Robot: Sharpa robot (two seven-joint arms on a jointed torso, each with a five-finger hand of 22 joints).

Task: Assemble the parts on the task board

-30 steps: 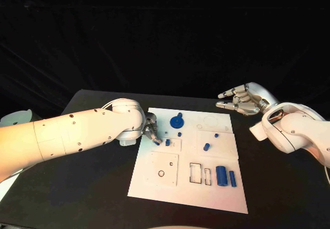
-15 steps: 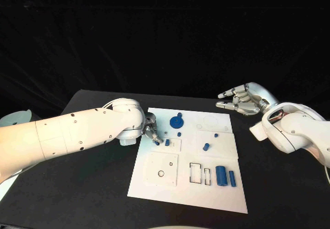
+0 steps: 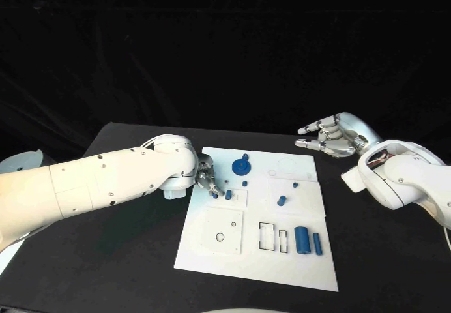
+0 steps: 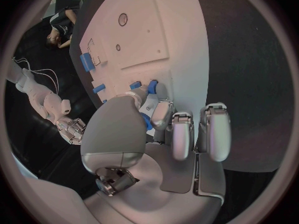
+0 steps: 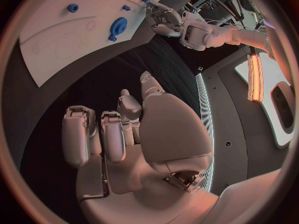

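Observation:
The white task board (image 3: 225, 261) lies in the middle of the black table. My left hand (image 3: 206, 181) hangs over the board's left edge and pinches a small blue part (image 3: 215, 193) at its fingertips; the left wrist view shows that part (image 4: 152, 87) just above the board (image 4: 168, 30). Another small blue peg (image 3: 229, 194) stands right beside it. A blue gear (image 3: 242, 167) sits at the far end of the board. My right hand (image 3: 329, 138) hovers open beyond the board's far right corner, holding nothing.
A large blue cylinder (image 3: 302, 240) and a slim one (image 3: 319, 244) lie near the board's front right, beside two outlined slots (image 3: 268, 236). Small blue pegs (image 3: 282, 201) stand mid-board. Bare black table (image 3: 113, 261) surrounds the board.

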